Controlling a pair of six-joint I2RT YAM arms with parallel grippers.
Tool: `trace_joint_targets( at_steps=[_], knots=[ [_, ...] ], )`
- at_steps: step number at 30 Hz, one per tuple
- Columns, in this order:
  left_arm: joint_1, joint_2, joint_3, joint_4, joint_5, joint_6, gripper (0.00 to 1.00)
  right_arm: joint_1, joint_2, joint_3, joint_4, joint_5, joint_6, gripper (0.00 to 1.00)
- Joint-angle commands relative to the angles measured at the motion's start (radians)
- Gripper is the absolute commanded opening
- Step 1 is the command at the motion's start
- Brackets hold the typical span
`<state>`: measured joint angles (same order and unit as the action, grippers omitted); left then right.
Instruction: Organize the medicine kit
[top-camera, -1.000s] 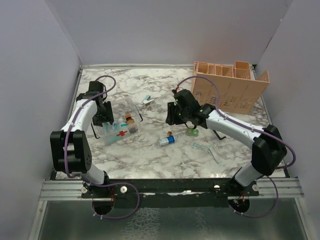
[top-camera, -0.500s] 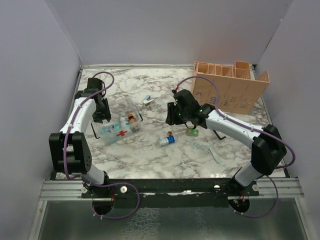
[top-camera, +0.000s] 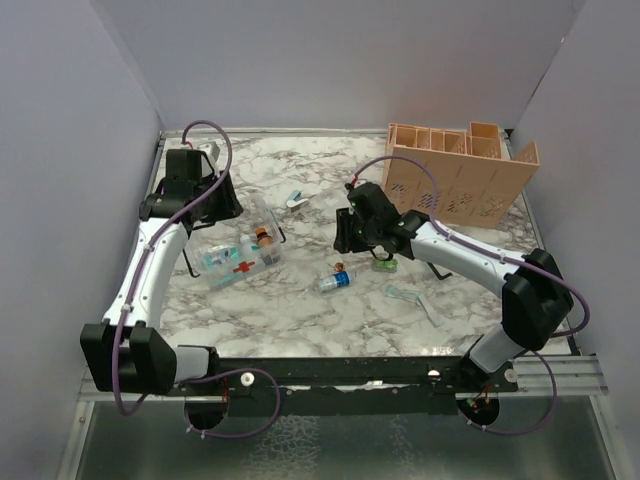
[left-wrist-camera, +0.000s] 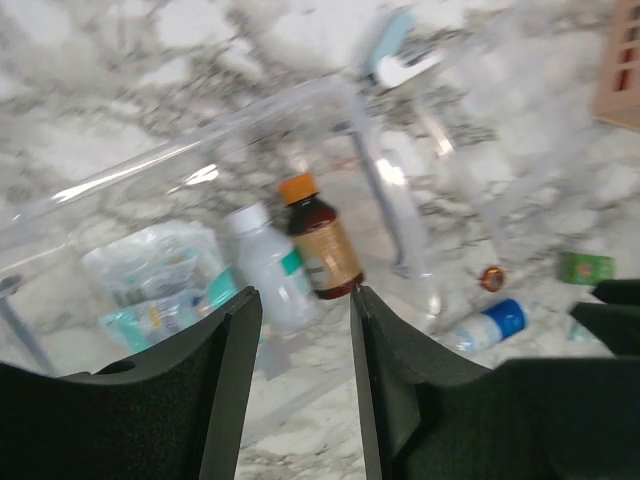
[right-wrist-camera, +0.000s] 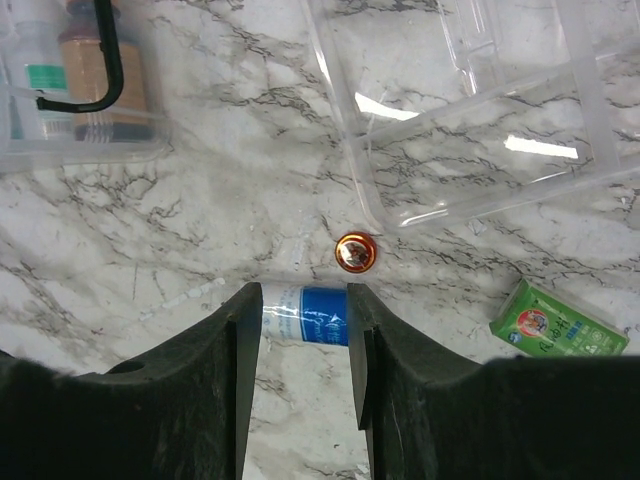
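The medicine kit (top-camera: 240, 255) is a clear box lying open left of centre, its black handle (right-wrist-camera: 105, 70) on the right side. Inside it the left wrist view shows a brown bottle with an orange cap (left-wrist-camera: 320, 240), a white bottle (left-wrist-camera: 265, 265) and teal packets (left-wrist-camera: 160, 285). My left gripper (left-wrist-camera: 303, 300) hangs open and empty above the kit, up and to its left (top-camera: 215, 205). My right gripper (right-wrist-camera: 303, 295) is open above a blue-and-white bottle (right-wrist-camera: 305, 312) lying on the marble, not touching it. Close by are a small orange cap (right-wrist-camera: 356, 253) and a green box (right-wrist-camera: 555, 325).
A clear plastic lid (right-wrist-camera: 480, 130) lies under the right arm. The peach slotted organizer (top-camera: 455, 175) stands at the back right. A blue-white item (top-camera: 295, 198) lies behind the kit, and a clear teal packet (top-camera: 410, 298) is front right.
The left arm has risen and moved toward the back and slightly to the right, away from the kit, its jaws narrowing a little. The right arm has stayed almost still.
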<state>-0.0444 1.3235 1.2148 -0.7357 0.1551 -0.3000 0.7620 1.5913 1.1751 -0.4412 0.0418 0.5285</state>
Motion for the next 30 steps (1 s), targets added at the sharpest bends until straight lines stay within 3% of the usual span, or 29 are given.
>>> trace_joint_targets(
  at_steps=[1, 4, 11, 16, 23, 30],
  knots=[
    [-0.059, -0.103, -0.012, 0.226, 0.22, -0.003, 0.46, 0.002, -0.023, -0.026, 0.004, 0.089, 0.025, 0.4],
    [-0.14, -0.144, -0.054, 0.35, 0.297, -0.025, 0.52, -0.008, -0.041, -0.03, -0.016, 0.126, 0.073, 0.41],
    [-0.335, -0.177, -0.186, 0.654, 0.352, -0.115, 0.78, -0.064, -0.144, -0.073, -0.074, 0.263, 0.177, 0.41],
    [-0.447, -0.127, -0.22, 0.713, 0.367, -0.094, 0.93, -0.113, -0.276, -0.141, -0.086, 0.372, 0.217, 0.41],
    [-0.618, 0.007, -0.227, 0.736, 0.328, 0.007, 0.99, -0.128, -0.369, -0.152, -0.21, 0.516, 0.3, 0.41],
    [-0.666, 0.176, -0.217, 0.629, 0.216, 0.253, 0.99, -0.193, -0.451, -0.171, -0.286, 0.581, 0.287, 0.42]
  ],
)
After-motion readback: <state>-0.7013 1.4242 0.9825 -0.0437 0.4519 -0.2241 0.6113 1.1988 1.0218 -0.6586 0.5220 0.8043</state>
